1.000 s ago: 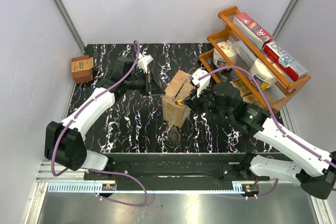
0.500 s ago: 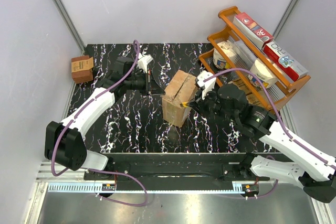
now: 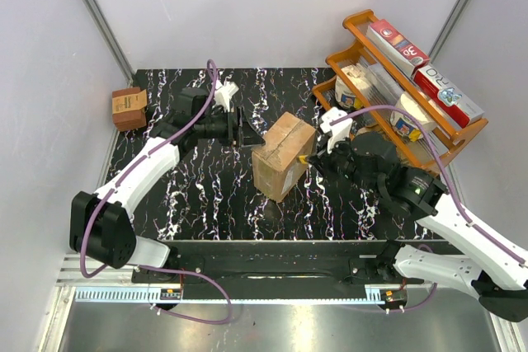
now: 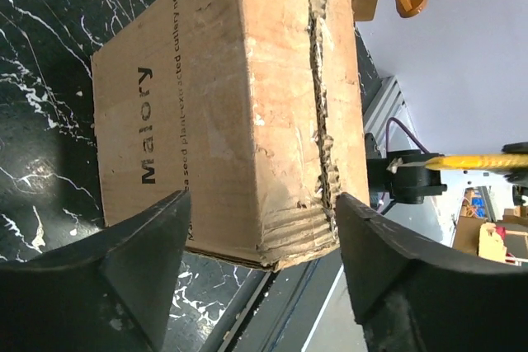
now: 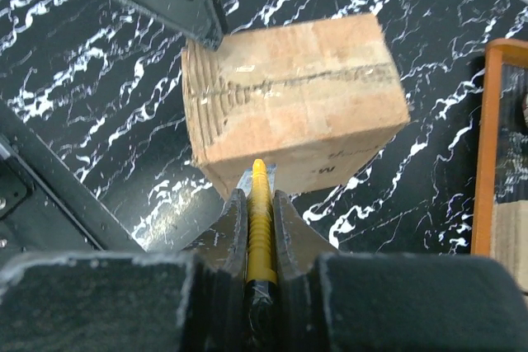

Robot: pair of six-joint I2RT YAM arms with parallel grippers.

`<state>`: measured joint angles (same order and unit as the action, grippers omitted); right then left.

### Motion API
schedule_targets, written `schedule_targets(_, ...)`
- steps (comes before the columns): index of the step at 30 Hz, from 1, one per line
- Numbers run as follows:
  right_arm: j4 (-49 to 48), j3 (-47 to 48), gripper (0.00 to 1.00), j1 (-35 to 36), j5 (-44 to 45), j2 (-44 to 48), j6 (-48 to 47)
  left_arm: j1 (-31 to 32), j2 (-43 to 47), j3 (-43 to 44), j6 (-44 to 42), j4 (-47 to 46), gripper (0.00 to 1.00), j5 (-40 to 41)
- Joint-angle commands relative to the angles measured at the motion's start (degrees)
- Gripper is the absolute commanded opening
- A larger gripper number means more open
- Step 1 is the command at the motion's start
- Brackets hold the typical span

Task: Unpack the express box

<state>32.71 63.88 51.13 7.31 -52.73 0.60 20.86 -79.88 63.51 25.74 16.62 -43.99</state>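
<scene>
Left gripper (image 3: 246, 132) has sprung wide just beside the brown corrugated cardboard express box (image 3: 285, 156) on the black table (image 3: 206, 204); right gripper (image 5: 260, 204) pinches a slim yellow cutter (image 5: 261, 228). I reckon seam-slitting continues: next, clamp box, realign blade.

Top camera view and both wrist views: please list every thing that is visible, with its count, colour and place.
express box: one, brown cardboard, table centre, flaps closed
small box: one, darker brown, by the table's far left corner
rack: one, orange, far right, holding several cartons
table: one, black with white veins
yellow cutter: one, yellow, in right gripper
left gripper: one, black, open, facing the express box
right gripper: one, black, shut on the yellow cutter
</scene>
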Motion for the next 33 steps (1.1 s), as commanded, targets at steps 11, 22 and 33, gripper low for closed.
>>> schedule_targets(11, -10.6, 6.3, 0.0, -0.4, 27.7, -6.9, 0.4, 0.2, 7.9, 3.6, -0.8, 0.9, 0.85, 10.7)
schedule_targets(22, -10.2, 13.3, 0.0, -13.5, 19.2, -20.1, 5.4, 0.8, 21.6, -7.9, 1.7, 4.3, 0.46, 23.2)
schedule_targets(33, 3.5, 21.0, 0.0, -13.6, 4.0, -24.6, 4.8, 9.0, 20.1, -16.3, 10.6, -4.7, 0.33, 21.0)
